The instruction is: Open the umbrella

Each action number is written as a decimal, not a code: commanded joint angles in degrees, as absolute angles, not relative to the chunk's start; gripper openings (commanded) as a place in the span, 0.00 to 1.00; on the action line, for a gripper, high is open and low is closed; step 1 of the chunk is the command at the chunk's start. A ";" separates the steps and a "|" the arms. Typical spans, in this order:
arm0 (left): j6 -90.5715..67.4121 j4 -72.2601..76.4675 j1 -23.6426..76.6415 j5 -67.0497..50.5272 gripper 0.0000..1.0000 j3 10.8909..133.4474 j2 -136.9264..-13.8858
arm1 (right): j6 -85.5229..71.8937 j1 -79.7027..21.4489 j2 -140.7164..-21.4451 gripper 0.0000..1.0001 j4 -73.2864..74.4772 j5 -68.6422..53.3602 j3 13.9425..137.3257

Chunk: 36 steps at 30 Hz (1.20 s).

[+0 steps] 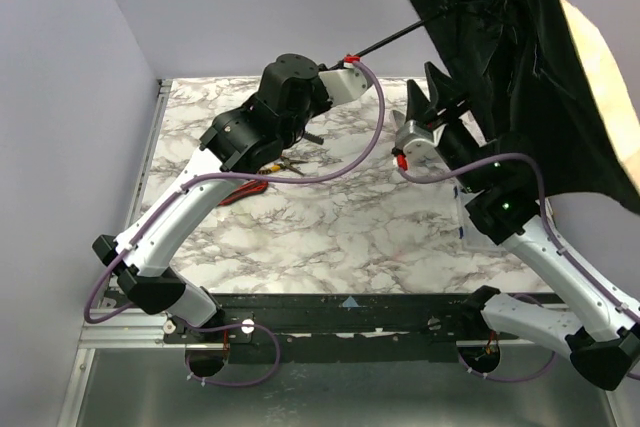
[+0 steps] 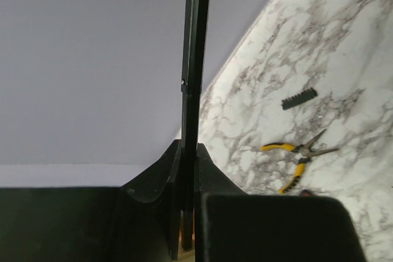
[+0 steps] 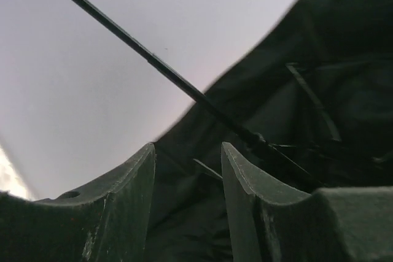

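Note:
The umbrella stands spread at the top right, its black ribbed lining facing me and peach-beige fabric showing at its outer edge. Its slim black shaft runs down-left into my left gripper. In the left wrist view that gripper is shut on the shaft, which rises straight up between the fingers. My right gripper is raised just below the canopy's lower edge. Seen from the right wrist, it is open, with the lining behind the gap and the shaft crossing above.
Yellow-handled pliers and a small black piece lie on the marble table. The pliers and a red-handled tool sit under the left arm. Grey walls close the left and back sides.

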<state>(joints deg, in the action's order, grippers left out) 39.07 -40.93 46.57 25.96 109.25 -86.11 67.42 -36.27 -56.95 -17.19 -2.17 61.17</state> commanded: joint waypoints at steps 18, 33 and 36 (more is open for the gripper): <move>18.54 -39.30 49.48 11.75 0.00 95.17 -72.62 | 88.24 -36.08 -60.95 0.52 -17.17 -3.72 60.70; 18.88 -35.86 49.30 6.07 0.00 86.48 -67.09 | 88.08 -36.02 -60.90 0.56 -13.46 -3.28 53.89; 19.10 -35.12 49.31 6.35 0.00 85.07 -66.23 | 88.74 -36.03 -61.94 0.56 -14.54 -3.44 53.46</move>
<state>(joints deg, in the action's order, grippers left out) 19.44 -43.27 49.15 8.88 85.60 -69.56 87.48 -36.25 -60.90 -9.26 -5.50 54.17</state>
